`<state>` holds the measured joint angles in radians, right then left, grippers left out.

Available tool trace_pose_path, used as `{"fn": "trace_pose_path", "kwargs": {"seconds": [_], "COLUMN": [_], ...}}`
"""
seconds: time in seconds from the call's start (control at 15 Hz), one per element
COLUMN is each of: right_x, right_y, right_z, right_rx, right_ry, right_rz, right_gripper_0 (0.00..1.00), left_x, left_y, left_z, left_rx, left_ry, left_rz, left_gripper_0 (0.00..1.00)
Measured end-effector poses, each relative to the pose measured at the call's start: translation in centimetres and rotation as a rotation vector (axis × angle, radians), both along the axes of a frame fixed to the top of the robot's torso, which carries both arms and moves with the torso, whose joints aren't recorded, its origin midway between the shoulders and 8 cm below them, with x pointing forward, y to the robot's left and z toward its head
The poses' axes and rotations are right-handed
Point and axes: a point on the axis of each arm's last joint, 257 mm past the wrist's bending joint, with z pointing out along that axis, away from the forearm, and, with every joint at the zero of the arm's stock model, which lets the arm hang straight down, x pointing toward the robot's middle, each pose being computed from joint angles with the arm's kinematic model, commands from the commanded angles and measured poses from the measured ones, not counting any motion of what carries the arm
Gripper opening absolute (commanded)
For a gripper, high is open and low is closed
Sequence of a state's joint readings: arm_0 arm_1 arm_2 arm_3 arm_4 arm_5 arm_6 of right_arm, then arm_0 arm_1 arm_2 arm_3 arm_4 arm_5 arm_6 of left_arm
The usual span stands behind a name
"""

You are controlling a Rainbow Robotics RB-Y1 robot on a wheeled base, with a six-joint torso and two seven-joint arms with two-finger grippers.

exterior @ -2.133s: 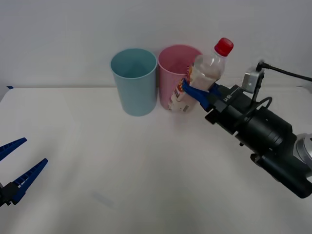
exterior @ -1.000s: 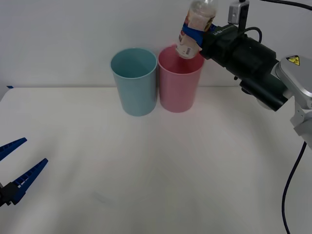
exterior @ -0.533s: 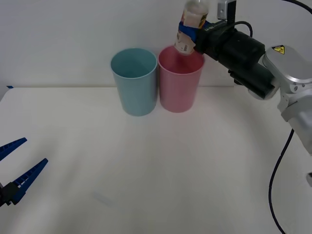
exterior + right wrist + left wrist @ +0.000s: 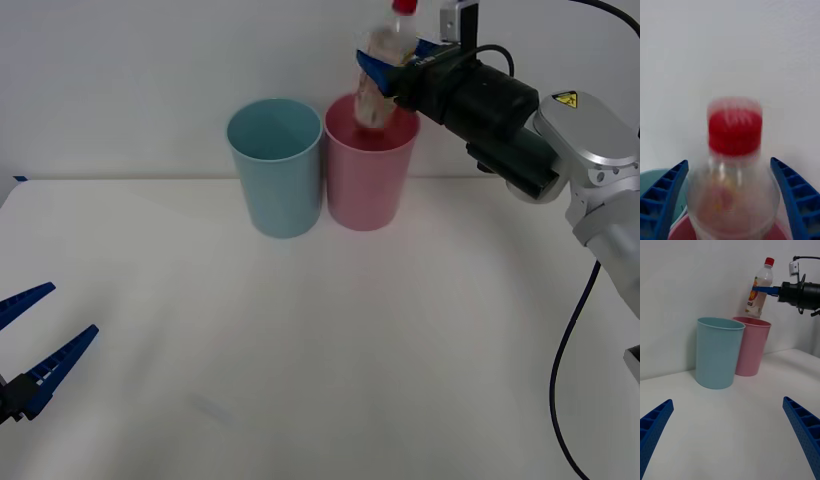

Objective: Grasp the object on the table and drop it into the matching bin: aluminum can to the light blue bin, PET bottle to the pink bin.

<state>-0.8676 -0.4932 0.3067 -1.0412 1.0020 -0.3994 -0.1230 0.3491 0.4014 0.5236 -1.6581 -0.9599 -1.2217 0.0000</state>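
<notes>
The right gripper [image 4: 385, 62], fingers apparently spread beside it, hovers the PET bottle [image 4: 378, 68] above the pink bin [image 4: 368, 175]; the left gripper [image 4: 35, 350] rests open.

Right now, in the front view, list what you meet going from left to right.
Left gripper → light blue bin → pink bin → right arm.

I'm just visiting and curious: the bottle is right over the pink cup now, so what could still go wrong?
The PET bottle is dropping into the pink bin between the right claw's spread fingers; it might clip the rim and tumble out. The light blue bin stands close beside, so a bounce could land there.
</notes>
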Motion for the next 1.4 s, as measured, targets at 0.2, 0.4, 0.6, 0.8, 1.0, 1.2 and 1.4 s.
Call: {"fn": "trace_pose_path", "kwargs": {"seconds": [0.2,0.4,0.6,0.8,1.0,1.2,1.4], "right_x": [-0.4,-2.1,-5.1,-8.2,-11.4,-14.7,-17.7], "right_y": [0.5,0.8,0.3,-0.8,-2.0,-3.8,-5.9], "right_z": [0.1,0.0,-0.4,-1.4,-2.5,-3.9,-5.7], "right_rx": [0.01,0.027,0.034,0.04,0.039,0.032,0.007], "right_ry": [0.001,-0.01,-0.029,-0.027,-0.014,0.006,0.022], "right_rz": [0.021,0.054,0.085,0.113,0.14,0.151,0.147], "right_gripper_0": [1.0,1.0,1.0,1.0,1.0,1.0,1.0], "left_x": [0.0,0.0,0.0,0.0,0.0,0.0,0.0], "left_y": [0.0,0.0,0.0,0.0,0.0,0.0,0.0], "left_z": [0.0,0.0,0.0,0.0,0.0,0.0,0.0], "left_rx": [0.0,0.0,0.0,0.0,0.0,0.0,0.0], "left_ry": [0.0,0.0,0.0,0.0,0.0,0.0,0.0], "left_rz": [0.0,0.0,0.0,0.0,0.0,0.0,0.0], "left_gripper_0": [1.0,1.0,1.0,1.0,1.0,1.0,1.0]}}
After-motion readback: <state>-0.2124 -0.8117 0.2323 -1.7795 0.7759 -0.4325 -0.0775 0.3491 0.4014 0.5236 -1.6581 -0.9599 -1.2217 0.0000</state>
